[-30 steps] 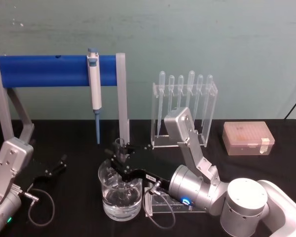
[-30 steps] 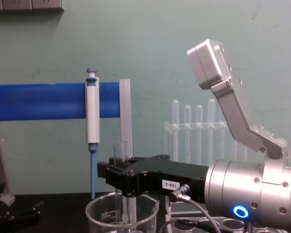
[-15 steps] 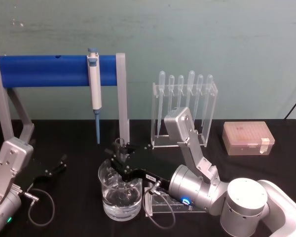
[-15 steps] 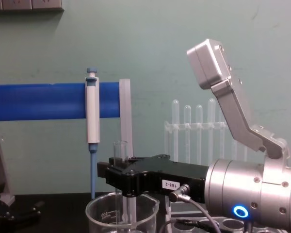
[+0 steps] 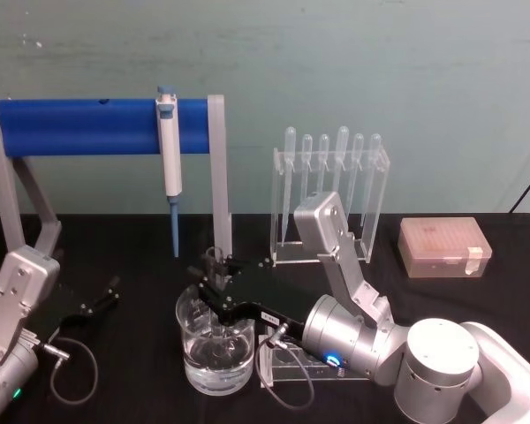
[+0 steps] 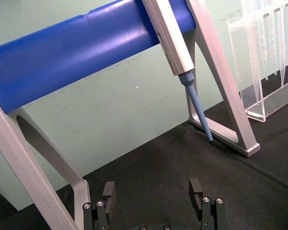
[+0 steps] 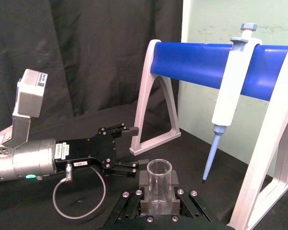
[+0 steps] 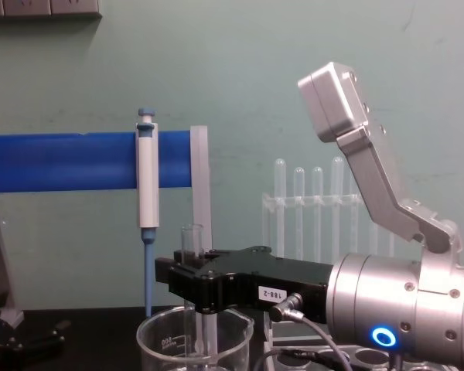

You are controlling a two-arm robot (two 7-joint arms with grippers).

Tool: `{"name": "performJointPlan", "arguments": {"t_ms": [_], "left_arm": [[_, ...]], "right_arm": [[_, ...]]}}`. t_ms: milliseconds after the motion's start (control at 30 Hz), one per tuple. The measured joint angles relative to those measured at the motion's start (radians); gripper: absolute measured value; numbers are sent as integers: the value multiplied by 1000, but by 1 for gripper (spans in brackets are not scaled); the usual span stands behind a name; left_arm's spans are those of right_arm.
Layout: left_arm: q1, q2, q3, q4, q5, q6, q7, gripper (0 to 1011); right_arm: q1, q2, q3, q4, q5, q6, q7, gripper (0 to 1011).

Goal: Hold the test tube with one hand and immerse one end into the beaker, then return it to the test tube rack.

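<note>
My right gripper [image 5: 215, 288] is shut on the clear glass test tube [image 5: 214, 263], holding it upright over the wide beaker [image 5: 194, 353] at the table's front centre. From the chest view the tube [image 8: 192, 241] rises above the black gripper [image 8: 187, 283], and its lower part reaches down inside the beaker [image 8: 161, 340]. Water lies in the bottom of the beaker. The right wrist view looks down at the tube's open rim [image 7: 159, 168], clamped by the gripper [image 7: 158, 196]. My left gripper [image 5: 100, 297] rests open on the table at the left, well apart from the beaker, and its fingers [image 6: 109, 191] hold nothing.
A blue-bar stand [image 5: 88, 126] spans the back left with a blue-and-white pipettor [image 5: 169, 159] hanging on it. A clear acrylic rack of pipettes [image 5: 331, 190] stands behind the right arm. A tan tip box [image 5: 444, 247] sits at the far right. A clear tube rack [image 5: 309, 364] lies under the right wrist.
</note>
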Motion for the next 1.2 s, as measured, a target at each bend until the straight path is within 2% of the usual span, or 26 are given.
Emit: {"name": "performJointPlan", "arguments": {"t_ms": [1200], "left_arm": [[0, 0, 0, 0, 0, 0, 0, 1000]], "right_arm": [[0, 0, 0, 0, 0, 0, 0, 226]]}}
